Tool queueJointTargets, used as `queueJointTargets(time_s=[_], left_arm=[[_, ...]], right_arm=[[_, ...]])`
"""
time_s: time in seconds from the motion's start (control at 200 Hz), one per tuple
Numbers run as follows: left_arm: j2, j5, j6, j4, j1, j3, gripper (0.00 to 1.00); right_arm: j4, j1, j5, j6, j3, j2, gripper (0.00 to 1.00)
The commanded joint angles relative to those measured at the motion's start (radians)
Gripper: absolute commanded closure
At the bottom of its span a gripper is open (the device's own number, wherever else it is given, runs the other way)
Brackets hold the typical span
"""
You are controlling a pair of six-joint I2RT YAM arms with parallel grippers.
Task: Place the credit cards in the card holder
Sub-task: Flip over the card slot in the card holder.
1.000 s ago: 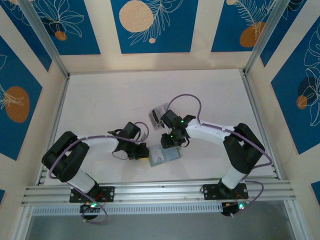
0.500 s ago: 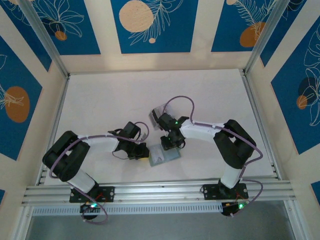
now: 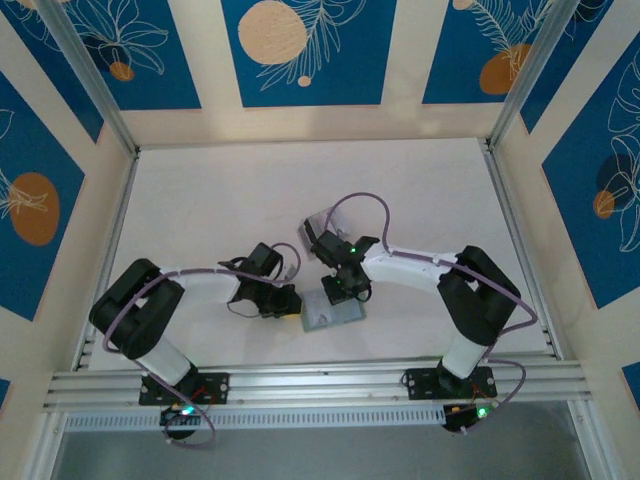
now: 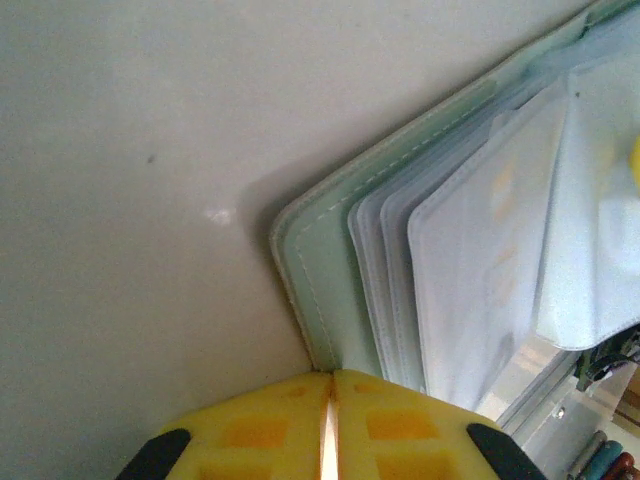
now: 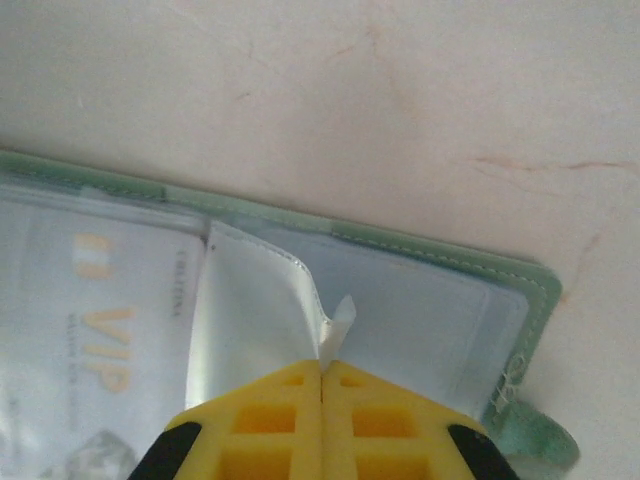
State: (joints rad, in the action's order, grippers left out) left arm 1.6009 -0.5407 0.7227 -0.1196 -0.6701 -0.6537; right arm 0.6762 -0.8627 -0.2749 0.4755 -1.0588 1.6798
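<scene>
The sage-green card holder [image 3: 331,313] lies open near the front of the table, its clear sleeves fanned out [image 4: 480,260]. My left gripper [image 4: 330,385] is shut on the edge of its green cover [image 4: 325,300]. My right gripper [image 5: 322,368] is shut on the lip of one clear sleeve [image 5: 255,310], which curls up between the yellow fingertips. A pale card with gold VIP lettering [image 5: 100,310] sits inside a sleeve to the left of it. The snap tab [image 5: 535,440] shows at the holder's right edge. Pale credit cards [image 3: 317,227] lie stacked behind the right wrist.
White tabletop [image 3: 220,200] spreads behind and beside both arms. Metal rails [image 3: 310,380] run along the near edge, and patterned walls enclose the other sides. The two wrists [image 3: 262,275] [image 3: 345,255] crowd close over the holder.
The right jaws have closed on the clear sleeve, and the right wrist has drawn slightly toward the front of the table. The left gripper keeps its grip in place.
</scene>
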Motion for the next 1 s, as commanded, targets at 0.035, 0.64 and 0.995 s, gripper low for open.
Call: queueJointTargets(time_s=[0.035,0.64,0.995], left_arm=[[0.052,0.084,-0.008,0.030,-0.027,0.013,0.89],[0.051,0.062,0.078,0.119,-0.047,0.041,0.89],[-0.046,0.018,0.150,0.182,0.010,0.126,0.86]], right_arm=[[0.066,-0.031,-0.003,0.011,-0.070,-0.034,1.00],[-0.099,-0.015,0.398,0.151,-0.066,0.068,0.68],[-0.293,0.037,0.636,0.191,0.005,-0.005,0.47]])
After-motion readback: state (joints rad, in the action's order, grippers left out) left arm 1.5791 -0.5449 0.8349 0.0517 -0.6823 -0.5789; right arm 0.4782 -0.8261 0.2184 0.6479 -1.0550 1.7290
